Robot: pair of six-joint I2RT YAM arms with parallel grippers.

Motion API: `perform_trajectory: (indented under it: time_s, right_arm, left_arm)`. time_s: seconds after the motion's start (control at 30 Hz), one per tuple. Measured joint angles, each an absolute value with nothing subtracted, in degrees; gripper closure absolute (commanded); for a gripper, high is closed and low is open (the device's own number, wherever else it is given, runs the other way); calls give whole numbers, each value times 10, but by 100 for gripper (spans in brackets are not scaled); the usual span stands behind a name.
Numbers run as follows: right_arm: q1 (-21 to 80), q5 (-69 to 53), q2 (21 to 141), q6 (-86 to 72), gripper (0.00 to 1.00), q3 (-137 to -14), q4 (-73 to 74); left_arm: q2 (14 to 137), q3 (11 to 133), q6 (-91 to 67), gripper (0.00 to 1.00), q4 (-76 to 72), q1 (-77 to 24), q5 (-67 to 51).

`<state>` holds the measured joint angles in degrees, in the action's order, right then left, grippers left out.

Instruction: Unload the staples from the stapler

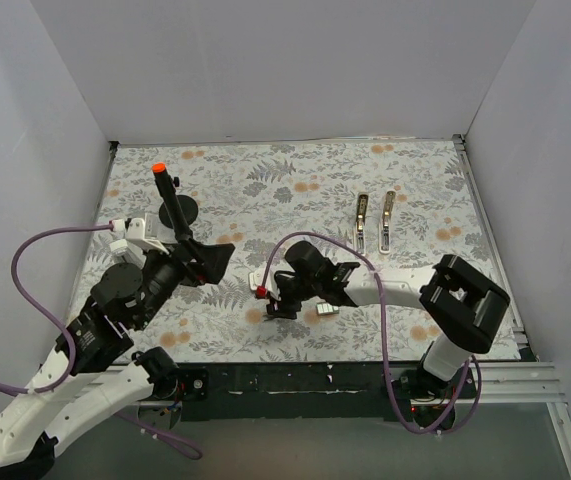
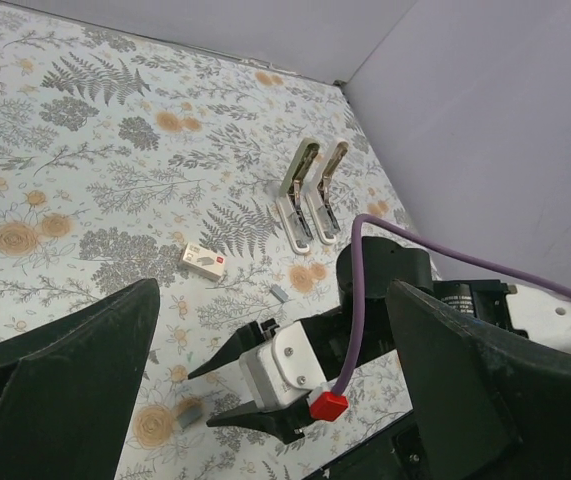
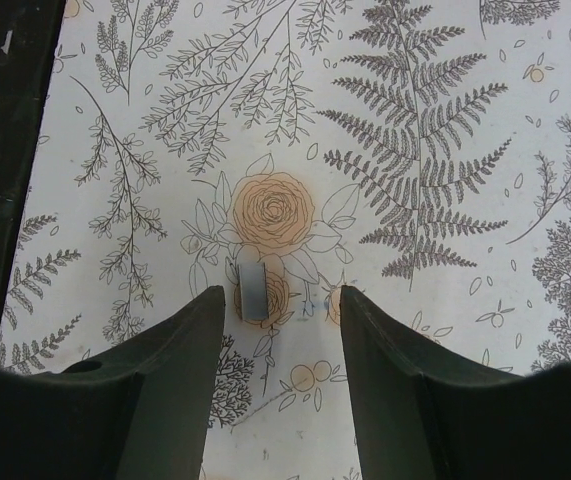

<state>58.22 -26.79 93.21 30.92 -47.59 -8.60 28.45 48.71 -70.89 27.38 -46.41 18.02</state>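
inside the spread right tool (image 3: 283, 296), staples (image 3: 253, 292)

Plain pale walls (image 1: 295, 60) around a floral-printed tabletop (image 1: 265, 190)

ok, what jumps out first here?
Two staplers lie splayed open side by side, silvery with brassy ends, far right on the floral table. Nearer the bases, the right hand is open and poised over a small staple strip that sits between its fingers, close to one.
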Motion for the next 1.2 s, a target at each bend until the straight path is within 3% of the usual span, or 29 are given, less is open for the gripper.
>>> perform_trajectory:
  time_s: [0.87, 1.0, 1.2]
  right_arm:
    - [604, -258, 1002, 335, 50, -505, -62]
    - [604, -259, 1005, 332, 60, -508, -62]
    - [605, -259, 1006, 331, 67, -509, -61]
  left_arm:
    - [253, 488, -724, 2, 291, -464, 232]
    - [253, 488, -724, 2, 292, -464, 234]
    - [253, 488, -724, 2, 295, -464, 237]
